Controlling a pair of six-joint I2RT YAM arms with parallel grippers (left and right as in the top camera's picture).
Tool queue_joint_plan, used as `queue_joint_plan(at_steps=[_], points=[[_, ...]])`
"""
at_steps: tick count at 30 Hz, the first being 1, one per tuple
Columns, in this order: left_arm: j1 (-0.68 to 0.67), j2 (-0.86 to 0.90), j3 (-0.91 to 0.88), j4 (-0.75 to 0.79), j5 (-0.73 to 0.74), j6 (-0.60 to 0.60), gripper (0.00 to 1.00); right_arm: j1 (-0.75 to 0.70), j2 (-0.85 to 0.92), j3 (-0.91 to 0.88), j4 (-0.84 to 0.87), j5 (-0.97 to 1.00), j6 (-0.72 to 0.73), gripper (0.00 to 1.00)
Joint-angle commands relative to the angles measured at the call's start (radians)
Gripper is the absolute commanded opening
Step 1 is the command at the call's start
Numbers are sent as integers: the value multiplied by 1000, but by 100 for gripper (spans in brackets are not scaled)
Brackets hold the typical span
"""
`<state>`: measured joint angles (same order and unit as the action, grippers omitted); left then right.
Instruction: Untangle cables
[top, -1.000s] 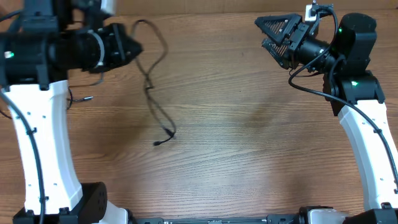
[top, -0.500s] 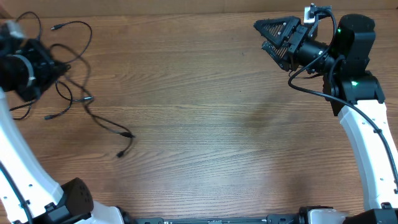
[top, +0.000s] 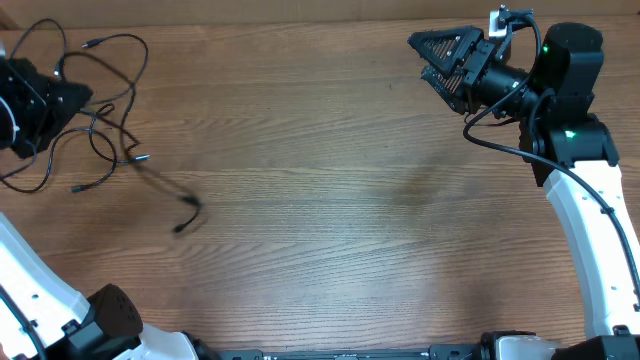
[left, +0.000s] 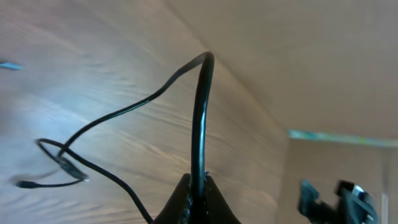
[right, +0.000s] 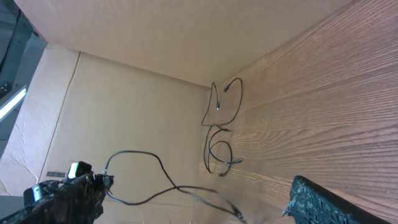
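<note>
Left tool: pinched shut on one strand of the cables, at the far-left edge of the tabletop.
Right tool: spread wide and holding nothing, hovering well apart at the far right.
Cables: a loose snarl of crossing loops lying just beside the left tool, with plug tips splayed outward. One trailing end is blurred.
Risk, cinching: we judge that pulling a single strand may tighten the crossings into a knot, since nothing pins the rest.
Risk, dragging: the whole bundle may follow the held strand and slide off the left edge, beyond reach.
Risk, slipping: the strand is thin and sits at the very fingertips, so a snag could tug it free.
Risk, catching: a plug tip may hook inside a loop and lock two strands together.
Risk, reach: the right tool stands far from the snarl, so we expect a long crossing before it can help.
</note>
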<state>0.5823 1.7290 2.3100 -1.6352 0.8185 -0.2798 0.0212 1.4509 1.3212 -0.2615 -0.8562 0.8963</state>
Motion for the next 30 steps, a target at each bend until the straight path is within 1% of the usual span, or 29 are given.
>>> queue_joint_plan(at_steps=[1, 5, 9, 10, 12, 16, 19, 22, 25, 30], points=[[-5, 18, 0, 6, 121, 55, 4, -2, -7, 14, 5, 8, -11, 96], [0, 37, 0, -12, 84, 104, 4, -2, -7, 14, 5, 5, -11, 96], [2, 75, -6, -55, -21, 192, 4, -2, -7, 14, 3, -2, -11, 96], [2, 84, -15, -55, -64, 190, 4, -2, -7, 14, 4, -2, -11, 96], [2, 111, -42, -54, -90, 195, 4, -2, -7, 14, 5, -2, -11, 96], [3, 163, -102, -50, -88, 256, 4, -2, -7, 14, 4, -2, -11, 96], [5, 198, -153, -36, -83, 331, 4, -2, -7, 14, 4, -2, -11, 96], [21, 229, -171, -32, -76, 378, 4, -2, -7, 14, 4, -2, -11, 96], [50, 246, -171, -27, -30, 419, 4, -2, -7, 14, 4, -2, -11, 96], [136, 246, -171, -10, -7, 409, 4, -2, -7, 14, 4, -2, -11, 96]])
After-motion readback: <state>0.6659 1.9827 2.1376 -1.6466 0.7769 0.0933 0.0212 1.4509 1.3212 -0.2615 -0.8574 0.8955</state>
